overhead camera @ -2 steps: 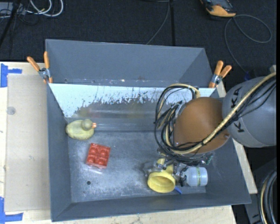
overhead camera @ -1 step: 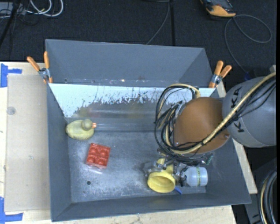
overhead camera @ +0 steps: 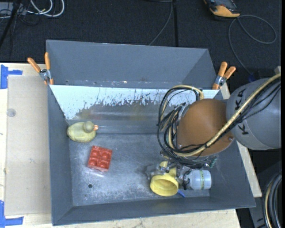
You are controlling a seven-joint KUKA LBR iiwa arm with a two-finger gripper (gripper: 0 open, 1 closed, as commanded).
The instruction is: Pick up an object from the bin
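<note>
My gripper [overhead camera: 176, 170] is down in the bin's front right part, under the arm's brown cover and cables. Right below it, touching or nearly touching, lies a yellow round cup-like thing [overhead camera: 164, 185] on its side. Just to the right of that lies a small pale bottle-like thing [overhead camera: 199, 179], with a bit of blue at its lower left edge. Whether anything is held between the jaws is hidden by the cover and cables.
A red studded block [overhead camera: 100, 157] lies on the bin floor left of centre. A yellow rubber duck [overhead camera: 81, 131] sits near the left wall, towards the back. The arm comes in over the bin's right rim.
</note>
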